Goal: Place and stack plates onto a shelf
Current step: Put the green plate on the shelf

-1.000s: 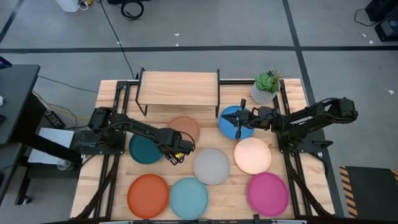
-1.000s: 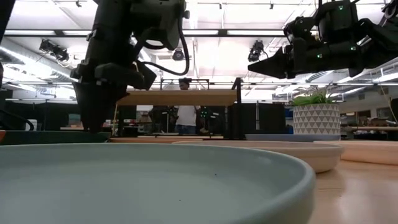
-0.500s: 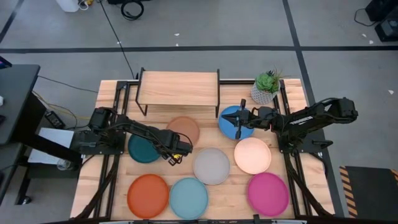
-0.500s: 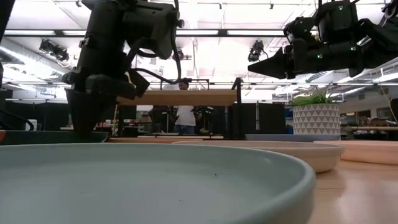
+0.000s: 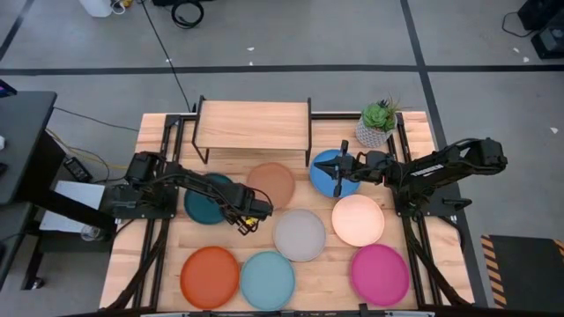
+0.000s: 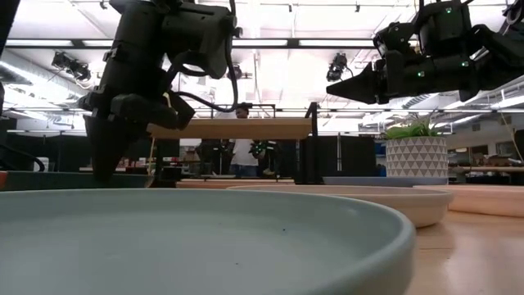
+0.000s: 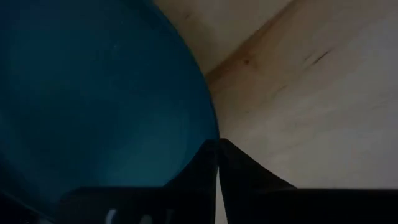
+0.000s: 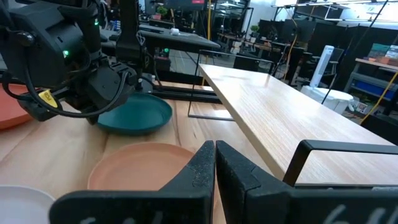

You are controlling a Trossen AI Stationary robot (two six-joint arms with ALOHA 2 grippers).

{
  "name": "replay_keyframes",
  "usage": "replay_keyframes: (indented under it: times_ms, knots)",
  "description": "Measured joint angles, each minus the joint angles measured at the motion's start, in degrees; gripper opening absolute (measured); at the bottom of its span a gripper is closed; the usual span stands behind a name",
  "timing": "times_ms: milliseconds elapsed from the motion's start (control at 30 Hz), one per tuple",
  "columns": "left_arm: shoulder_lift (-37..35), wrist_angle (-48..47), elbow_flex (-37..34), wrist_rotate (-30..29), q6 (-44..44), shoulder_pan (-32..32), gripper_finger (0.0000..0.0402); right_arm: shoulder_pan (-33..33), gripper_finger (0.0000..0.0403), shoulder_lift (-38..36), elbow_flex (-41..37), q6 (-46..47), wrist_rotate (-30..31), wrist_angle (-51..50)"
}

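The dark teal plate [image 5: 207, 198] lies on the table left of centre, beside the tan brown plate [image 5: 271, 185]. My left gripper [image 5: 236, 220] is shut on the teal plate's rim at its near right side, and it also shows in the low view [image 6: 102, 168]. Above the blue plate [image 5: 328, 180], my right gripper [image 5: 337, 167] hangs shut and holds nothing. It is well above the table in the low view [image 6: 334, 90]. The shelf [image 5: 253, 126] stands bare at the far edge. My left gripper pinches the dark teal plate's rim [image 7: 212, 132] between its two fingers, at the plate's near right side. The fingers come from above, pointing down. Whether that side of the plate is off the table I cannot tell.
Grey [image 5: 300, 235], cream [image 5: 358, 220], magenta [image 5: 380, 274], orange [image 5: 210, 276] and light blue [image 5: 267, 280] plates lie across the near half of the table. A potted plant [image 5: 376, 126] stands right of the shelf.
My left gripper has shut on the dark teal plate's rim. The plate has slid a little toward the table's far edge. The tan brown plate has shifted slightly toward the right edge.
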Motion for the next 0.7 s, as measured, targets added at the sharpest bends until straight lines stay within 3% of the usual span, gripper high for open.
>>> replay_keyframes:
  times_ms: [333, 567, 700]
  knots:
    - [-1.0, -0.4, 2.5, 7.4, 3.8, 0.0, 0.0011, 0.0, 0.0019, 0.0, 0.0, 0.0, 0.0, -0.2]
    - [-5.3, -2.8, 14.3, 8.8, 9.3, 0.0, 0.0011, 0.0, 0.0019, 0.0, 0.0, 0.0, 0.0, -0.3]
    - [-7.8, -7.0, 23.0, 5.6, 9.6, -0.3, 0.0011, 0.0, 0.0019, 0.0, 0.0, 0.0, 0.0, -0.7]
